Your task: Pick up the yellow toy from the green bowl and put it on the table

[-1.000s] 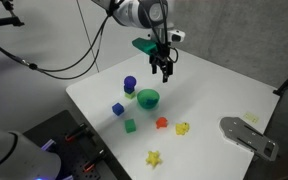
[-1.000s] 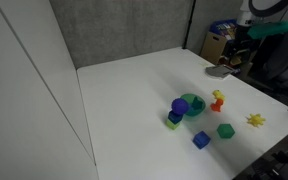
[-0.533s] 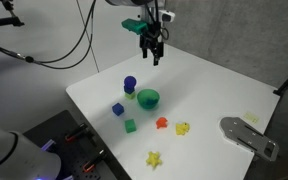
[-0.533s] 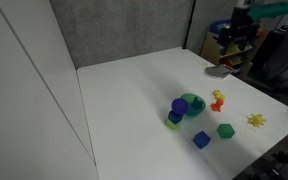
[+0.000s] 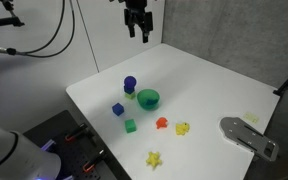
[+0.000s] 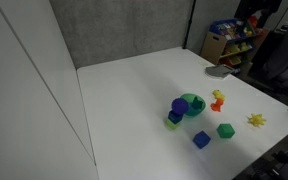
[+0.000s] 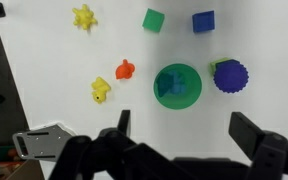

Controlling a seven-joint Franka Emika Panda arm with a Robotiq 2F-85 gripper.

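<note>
The green bowl point(image 5: 148, 98) stands on the white table point(image 5: 214, 90); it also shows in another exterior view point(image 6: 192, 104) and in the wrist view point(image 7: 177, 85), with a small teal piece inside. The flat yellow star toy point(image 5: 154, 158) lies on the table near the front edge, apart from the bowl; it shows in both exterior views point(image 6: 255, 120) and at the top of the wrist view point(image 7: 83, 16). My gripper point(image 5: 136, 20) hangs high above the table's far side, open and empty. Its fingers point(image 7: 184, 128) frame the wrist view's lower edge.
A stack of a purple ball on a dark blue block on a light green block stands beside the bowl. A blue cube point(image 5: 117, 109), a green cube point(image 5: 130, 125), an orange toy point(image 5: 162, 123) and a lumpy yellow toy point(image 5: 182, 128) lie around it. A grey metal plate point(image 5: 249, 135) sits at the table's edge.
My gripper has risen from high above the bowl area and moved up and back, away from the table. The toys and the bowl have not moved.
</note>
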